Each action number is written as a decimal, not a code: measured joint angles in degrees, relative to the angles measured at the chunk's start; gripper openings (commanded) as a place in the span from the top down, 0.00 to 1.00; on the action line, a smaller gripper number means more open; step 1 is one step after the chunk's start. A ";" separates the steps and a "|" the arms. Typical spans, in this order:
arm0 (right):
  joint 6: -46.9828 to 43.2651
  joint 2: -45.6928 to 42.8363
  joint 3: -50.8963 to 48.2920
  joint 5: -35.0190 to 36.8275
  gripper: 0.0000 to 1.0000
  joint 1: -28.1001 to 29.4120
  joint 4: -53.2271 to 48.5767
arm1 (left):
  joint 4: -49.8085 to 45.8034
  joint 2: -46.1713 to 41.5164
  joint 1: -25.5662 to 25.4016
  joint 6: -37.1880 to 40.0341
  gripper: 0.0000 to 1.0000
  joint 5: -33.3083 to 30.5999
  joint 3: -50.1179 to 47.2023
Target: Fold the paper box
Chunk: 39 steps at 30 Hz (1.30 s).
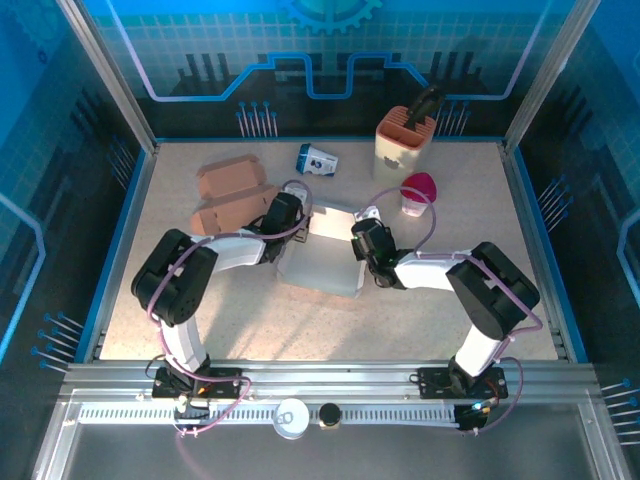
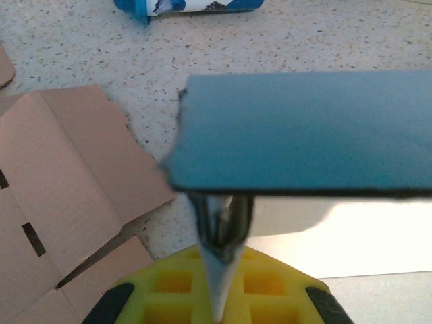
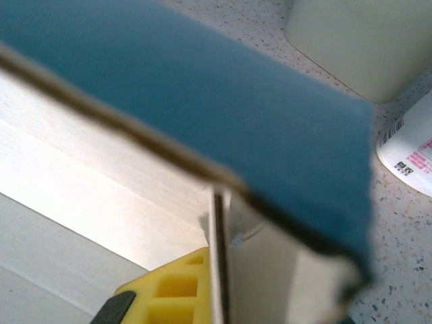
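Pinching the paper box (image 1: 322,262) from both sides

A speckled table (image 1: 420,310) carries everything. The white paper box lies at its middle, between the two arms, with one flap lifted on each side. Brown cardboard (image 1: 232,195), unfolded and flat, lies just left of it. A cream container (image 1: 403,145) stands at the back right. The left gripper (image 2: 219,229) is clamped on the box's left flap, its fingers closed on the thin sheet. The right gripper (image 3: 219,223) is likewise closed on the right flap. A pink-capped bottle (image 1: 417,193) stands near the container, and a blue pack (image 1: 317,159) lies behind the box.
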 measured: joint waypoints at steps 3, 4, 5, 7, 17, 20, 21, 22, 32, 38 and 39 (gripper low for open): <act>2.60 0.50 2.01 0.96 1.00 0.22 -3.48 | -1.38 0.81 -1.09 -0.44 1.00 -3.39 1.31; 3.87 0.81 3.04 1.44 1.00 0.35 -5.18 | -1.97 1.09 -1.44 -0.83 1.00 -4.52 1.84; 5.09 1.05 3.91 1.86 1.00 0.44 -6.71 | -2.58 1.31 -1.77 -1.29 1.00 -5.53 2.27; 7.72 1.60 5.99 2.69 1.00 0.74 -10.32 | -3.91 1.62 -2.47 -2.19 1.00 -7.50 3.04; 22.16 3.50 16.44 6.71 1.00 3.87 -32.02 | -16.59 1.79 -5.38 -11.82 1.00 -13.90 7.56; 26.01 3.80 18.32 7.21 1.00 5.05 -36.98 | -19.54 1.79 -5.73 -14.43 1.00 -14.29 8.48; 27.04 3.82 18.73 7.23 1.00 5.38 -38.25 | -20.13 1.79 -5.79 -15.17 1.00 -14.29 8.70; 28.02 3.82 19.04 7.30 1.00 5.73 -39.45 | -20.98 1.79 -5.90 -15.96 1.00 -14.29 8.94; 32.46 3.80 19.76 7.78 1.00 7.54 -44.70 | -25.97 0.72 -6.47 -20.44 1.00 -12.35 9.62; 33.03 3.74 19.71 7.13 1.00 7.56 -46.01 | -25.97 0.50 -6.47 -20.35 0.85 -10.75 9.62; 33.07 3.67 19.71 7.13 1.00 7.56 -46.47 | -26.14 0.37 -6.47 -20.37 0.81 -10.34 9.57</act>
